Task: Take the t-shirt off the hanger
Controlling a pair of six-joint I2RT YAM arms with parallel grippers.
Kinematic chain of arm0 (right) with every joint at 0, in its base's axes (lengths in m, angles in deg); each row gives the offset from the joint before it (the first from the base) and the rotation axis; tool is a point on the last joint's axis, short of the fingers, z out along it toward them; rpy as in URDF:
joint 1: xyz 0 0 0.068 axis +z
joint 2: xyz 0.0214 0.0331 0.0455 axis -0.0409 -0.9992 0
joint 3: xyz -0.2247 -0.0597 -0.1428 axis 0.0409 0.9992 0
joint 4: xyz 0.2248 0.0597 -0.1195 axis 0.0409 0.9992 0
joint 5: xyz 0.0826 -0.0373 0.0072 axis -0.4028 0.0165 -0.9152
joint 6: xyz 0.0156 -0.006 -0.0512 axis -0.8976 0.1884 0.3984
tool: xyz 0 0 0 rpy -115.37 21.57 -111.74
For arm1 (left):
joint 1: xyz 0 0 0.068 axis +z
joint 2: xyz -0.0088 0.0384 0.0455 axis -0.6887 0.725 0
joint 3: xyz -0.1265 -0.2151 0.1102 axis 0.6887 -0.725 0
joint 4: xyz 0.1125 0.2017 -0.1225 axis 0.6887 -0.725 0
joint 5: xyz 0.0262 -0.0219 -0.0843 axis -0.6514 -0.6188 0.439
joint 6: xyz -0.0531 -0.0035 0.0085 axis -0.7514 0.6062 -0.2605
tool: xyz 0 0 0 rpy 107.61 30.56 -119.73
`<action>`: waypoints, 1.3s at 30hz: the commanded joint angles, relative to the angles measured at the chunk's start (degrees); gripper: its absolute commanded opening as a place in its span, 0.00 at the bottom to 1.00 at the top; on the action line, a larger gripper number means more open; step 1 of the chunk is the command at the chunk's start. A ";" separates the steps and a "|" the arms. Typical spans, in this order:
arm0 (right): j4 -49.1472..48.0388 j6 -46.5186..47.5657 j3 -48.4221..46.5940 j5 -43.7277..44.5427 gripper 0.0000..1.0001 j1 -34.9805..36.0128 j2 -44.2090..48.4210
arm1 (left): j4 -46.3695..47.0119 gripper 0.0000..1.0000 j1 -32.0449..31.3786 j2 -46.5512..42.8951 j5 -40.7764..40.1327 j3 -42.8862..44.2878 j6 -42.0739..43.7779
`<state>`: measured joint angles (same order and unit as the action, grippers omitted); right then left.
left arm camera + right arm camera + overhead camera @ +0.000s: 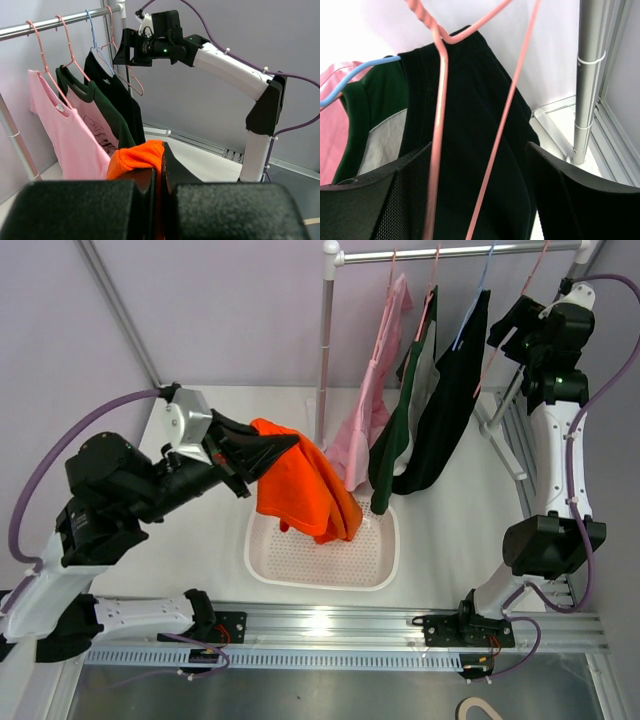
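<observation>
The orange t-shirt [300,485] is off any hanger and hangs from my left gripper [275,448], which is shut on its bunched edge; its lower end droops into the white basket [320,580]. In the left wrist view the orange cloth [137,156] is pinched between the closed jaws of my left gripper [159,172]. My right gripper [508,328] is up at the right end of the rail, open around the bare pink hanger [440,100]. Both hanger wires pass between the fingers of my right gripper [479,150].
A metal rail [450,252] on a pole [325,350] holds a pink shirt [365,410], a dark green shirt [395,440] and a black shirt [450,400] on hangers. A second pole [587,75] stands right of my right gripper.
</observation>
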<state>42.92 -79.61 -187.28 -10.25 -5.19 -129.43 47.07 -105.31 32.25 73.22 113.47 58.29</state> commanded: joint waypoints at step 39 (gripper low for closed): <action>22.90 1.33 -30.42 -7.44 0.82 9.72 -7.29 | 21.05 1.00 2.01 16.91 -5.44 -48.40 -18.45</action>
<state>61.67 -77.01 -214.95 -18.47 2.05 -134.05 65.45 -103.49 50.96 69.07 64.73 40.43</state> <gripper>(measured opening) 0.823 0.959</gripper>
